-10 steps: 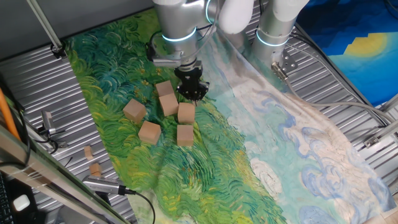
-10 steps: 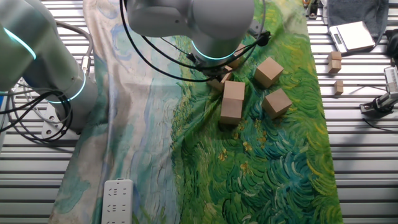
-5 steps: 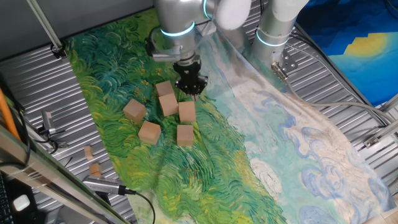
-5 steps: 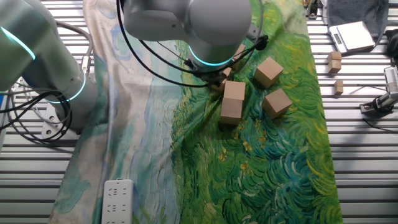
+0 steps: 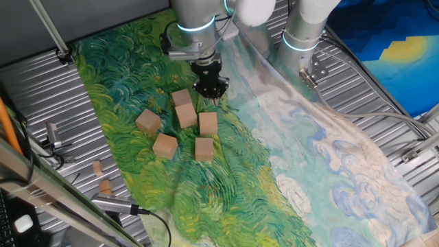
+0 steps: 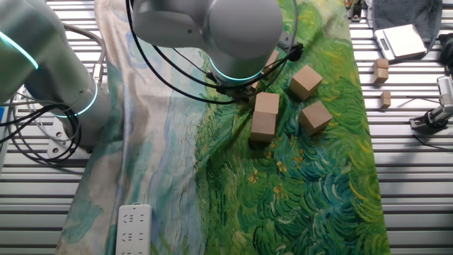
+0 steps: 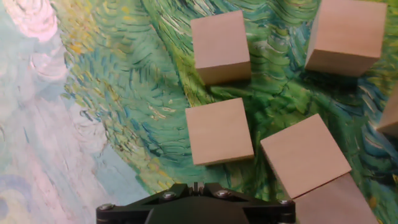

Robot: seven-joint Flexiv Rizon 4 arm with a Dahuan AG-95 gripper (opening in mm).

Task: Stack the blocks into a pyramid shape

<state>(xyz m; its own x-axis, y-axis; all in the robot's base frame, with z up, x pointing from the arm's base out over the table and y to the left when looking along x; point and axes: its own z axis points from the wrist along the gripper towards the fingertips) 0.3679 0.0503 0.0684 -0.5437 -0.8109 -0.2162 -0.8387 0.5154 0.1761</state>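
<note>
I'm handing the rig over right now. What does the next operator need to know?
Gripper: hovers just beyond the blocks and carries nothing; it is shut.
Blocks: all six lie on the cloth, none on top of another.
Done: no pyramid begun.
Left: line up a base row, then stack the upper layers.

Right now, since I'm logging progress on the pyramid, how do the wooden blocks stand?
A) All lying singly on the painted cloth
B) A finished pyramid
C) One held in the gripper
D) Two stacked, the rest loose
A: the blocks lie separately on the cloth, none stacked; the gripper holds nothing.
</note>
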